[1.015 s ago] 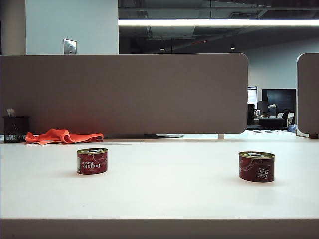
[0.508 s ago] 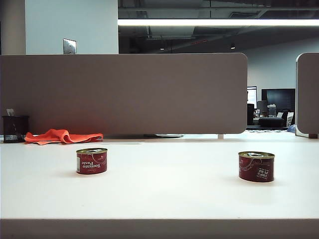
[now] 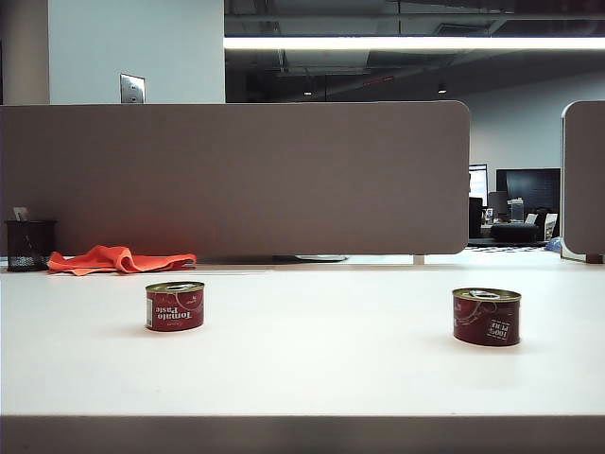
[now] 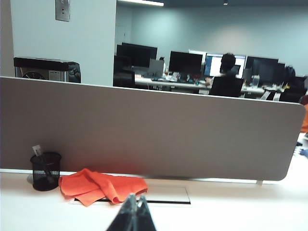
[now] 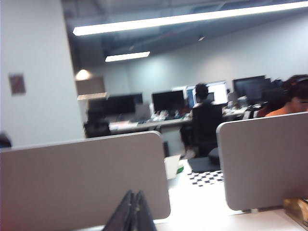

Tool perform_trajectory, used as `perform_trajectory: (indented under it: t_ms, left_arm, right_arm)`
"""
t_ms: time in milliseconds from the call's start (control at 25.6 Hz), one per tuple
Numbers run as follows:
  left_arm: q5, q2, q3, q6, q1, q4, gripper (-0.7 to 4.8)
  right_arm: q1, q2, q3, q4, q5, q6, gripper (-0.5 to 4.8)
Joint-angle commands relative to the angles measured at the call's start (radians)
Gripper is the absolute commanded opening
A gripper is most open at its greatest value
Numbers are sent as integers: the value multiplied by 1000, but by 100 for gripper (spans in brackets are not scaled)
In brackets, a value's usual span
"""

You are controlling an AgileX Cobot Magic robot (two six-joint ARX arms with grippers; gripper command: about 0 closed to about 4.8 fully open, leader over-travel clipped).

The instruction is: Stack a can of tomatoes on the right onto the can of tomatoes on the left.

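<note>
White and smooth, the table top carries both task items. On my exterior view I see the left red tomato-paste can with a gold lid standing upright on the left part of the table. The right red tomato can with a gold lid stands upright on the right part, well apart from the first one. Nothing touches either can, and no arm appears in this view.

Behind the left can, near the grey fabric partition panel, lies a crumpled orange cloth. Just beside the cloth stands a black mesh pen cup.

On the left wrist view, the left gripper shows its two dark fingertips pressed together, with nothing between them. It points toward the partition, above the table, with the orange cloth and the pen cup in front of it.

On the right wrist view, the right gripper is also clenched with nothing held. It faces the gap between two partition panels. This picture is a little blurred.
</note>
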Motion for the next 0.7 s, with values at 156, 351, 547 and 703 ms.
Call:
perform_trajectory:
  t_ms: [156, 351, 547, 703]
  left_arm:
    - [106, 203, 146, 14, -1, -90, -5]
    - [122, 327, 180, 51, -77, -193, -5]
    - [143, 433, 181, 55, -119, -267, -5]
    - [156, 465, 181, 55, -174, -327, -5]
  right_arm:
    - [0, 259, 187, -97, -157, -44, -6]
    - [46, 495, 380, -348, -153, -63, -6]
    - [130, 644, 442, -436, -150, -63, -6]
    - [203, 722, 442, -496, -124, -68, -6]
